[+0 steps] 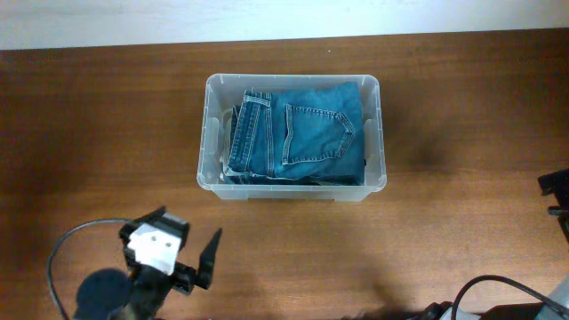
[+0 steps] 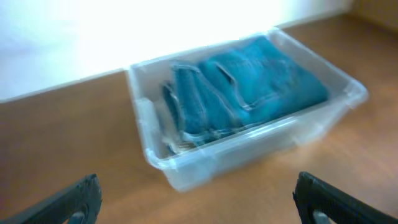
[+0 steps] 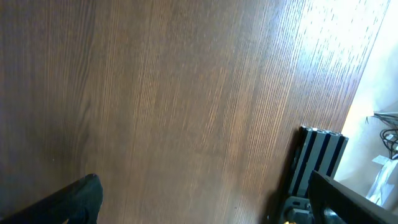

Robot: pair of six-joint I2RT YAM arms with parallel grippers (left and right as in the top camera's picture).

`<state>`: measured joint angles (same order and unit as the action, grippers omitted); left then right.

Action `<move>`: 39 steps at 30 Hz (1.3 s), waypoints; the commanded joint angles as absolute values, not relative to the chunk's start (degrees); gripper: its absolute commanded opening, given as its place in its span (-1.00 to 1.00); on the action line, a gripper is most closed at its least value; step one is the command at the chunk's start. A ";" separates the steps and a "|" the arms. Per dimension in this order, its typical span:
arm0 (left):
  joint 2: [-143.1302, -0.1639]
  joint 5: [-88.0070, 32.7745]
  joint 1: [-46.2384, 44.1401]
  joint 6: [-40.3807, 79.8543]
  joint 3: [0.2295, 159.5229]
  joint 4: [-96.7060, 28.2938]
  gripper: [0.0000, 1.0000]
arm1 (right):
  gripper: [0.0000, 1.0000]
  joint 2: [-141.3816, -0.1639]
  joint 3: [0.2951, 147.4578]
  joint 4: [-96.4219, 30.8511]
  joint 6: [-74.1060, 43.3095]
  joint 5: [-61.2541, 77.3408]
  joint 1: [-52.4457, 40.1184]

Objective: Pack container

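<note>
The clear plastic container (image 1: 210, 133) stands at the middle back of the wooden table, holding folded blue jeans (image 1: 302, 133). My left gripper (image 1: 188, 224) is open and empty near the front left, well in front of the container. The left wrist view, slightly blurred, shows the container (image 2: 155, 158) with the jeans (image 2: 261, 81) ahead of the spread fingers (image 2: 199, 205). My right gripper (image 3: 205, 199) is open and empty over bare table; only part of it shows at the right edge of the overhead view (image 1: 556, 188).
A black cable (image 1: 62, 249) loops at the front left by the left arm. Another cable (image 1: 498, 284) lies at the front right. A black metal frame post (image 3: 317, 155) stands at the table edge beside the right gripper. A white wall runs along the back.
</note>
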<state>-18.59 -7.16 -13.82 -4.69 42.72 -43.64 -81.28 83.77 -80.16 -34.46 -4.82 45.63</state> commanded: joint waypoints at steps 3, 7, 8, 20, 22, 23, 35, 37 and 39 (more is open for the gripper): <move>-12.08 -9.32 -7.25 -6.13 36.71 -40.71 0.99 | 0.97 -81.21 83.72 -80.18 -35.00 -5.10 45.78; -11.62 -9.30 -6.00 -8.82 35.20 -38.44 0.99 | 0.97 -81.21 83.72 -80.18 -35.00 -5.10 45.78; -11.25 -9.28 -5.56 -9.69 34.83 -37.36 0.99 | 0.97 -81.21 83.72 -80.18 -35.00 -5.10 45.78; -4.34 -14.90 -0.62 -10.87 20.78 -19.88 0.99 | 0.97 -81.21 83.72 -80.16 -35.00 -5.10 45.78; -3.44 -16.23 -0.30 -10.87 17.76 -15.25 0.99 | 0.96 -81.21 83.72 -80.18 -35.00 -5.10 45.78; -2.90 -16.56 -0.32 -10.87 15.84 -12.43 0.99 | 0.97 -81.21 83.72 -80.18 -35.00 -5.10 45.78; -0.27 -16.32 1.30 -10.85 3.92 0.64 0.99 | 0.97 -81.21 83.72 -80.16 -35.00 -5.10 45.78; -0.27 -15.14 2.00 -10.85 2.02 2.79 0.99 | 0.97 -81.21 83.72 -80.18 -35.00 -5.10 45.78; -0.27 -13.02 2.20 -10.85 0.36 3.77 0.99 | 0.97 -81.21 83.72 -80.16 -35.00 -5.10 45.78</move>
<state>-0.93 -15.42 1.58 -10.13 2.79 3.05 -81.28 83.77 -80.18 -34.50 -4.82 45.63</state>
